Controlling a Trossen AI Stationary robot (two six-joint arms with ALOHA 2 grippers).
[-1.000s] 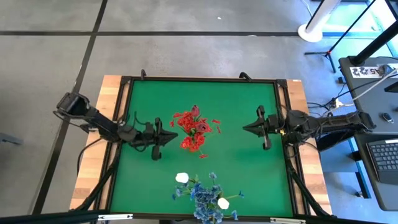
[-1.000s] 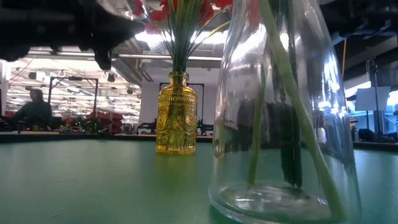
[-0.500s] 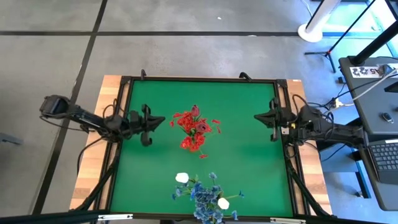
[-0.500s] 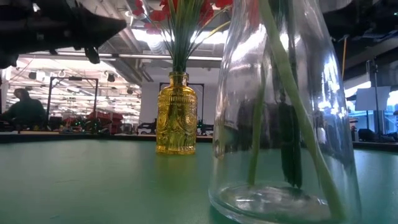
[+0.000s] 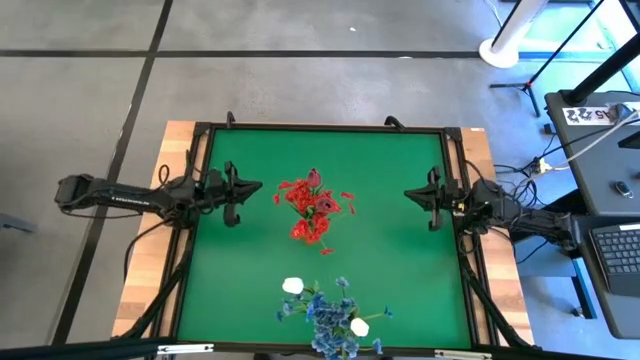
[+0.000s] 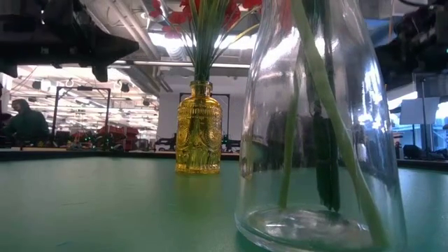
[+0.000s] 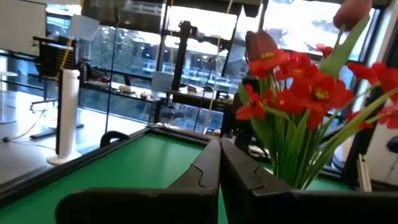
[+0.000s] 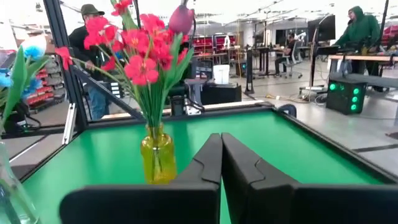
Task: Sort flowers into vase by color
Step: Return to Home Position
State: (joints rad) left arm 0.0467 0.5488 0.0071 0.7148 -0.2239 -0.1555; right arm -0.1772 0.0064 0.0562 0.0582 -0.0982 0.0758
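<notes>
**Containers.** Two vases stand on the green mat (image 5: pixel 400 260).
- The yellow vase (image 6: pixel 199 127) stands near the mat's centre. It holds the red flowers (image 5: pixel 313 210) and two pink buds (image 8: pixel 181 18), which rise above the red blossoms.
- The clear vase (image 6: pixel 318 140) stands at the mat's near edge, about midway between the arms. It holds the blue flowers (image 5: pixel 330 315) and two white tulips (image 5: pixel 293 286), one on each side of the blue spray.

**Orientation.** In both vases the stems run upward from the base and the blossoms fan out over the rim. In the clear vase the green stems (image 6: pixel 329 126) lean (they cross the glass on a slant instead of standing plumb). No flower lies loose on the mat.

**Grippers.**
- The left gripper (image 5: pixel 250 187) sits at the mat's left edge and points toward the yellow vase, well apart from it. Its fingers are pressed together with nothing between them.
- The right gripper (image 5: pixel 410 194) sits at the right edge, also facing inward. Its fingers meet in the same way and it carries nothing.

**Surroundings.** A laptop (image 5: pixel 620 250) sits on a stand to the right of the table. A person (image 8: pixel 360 31) in a green hooded top stands in the room beyond. Nothing stands between either gripper and the vases.
</notes>
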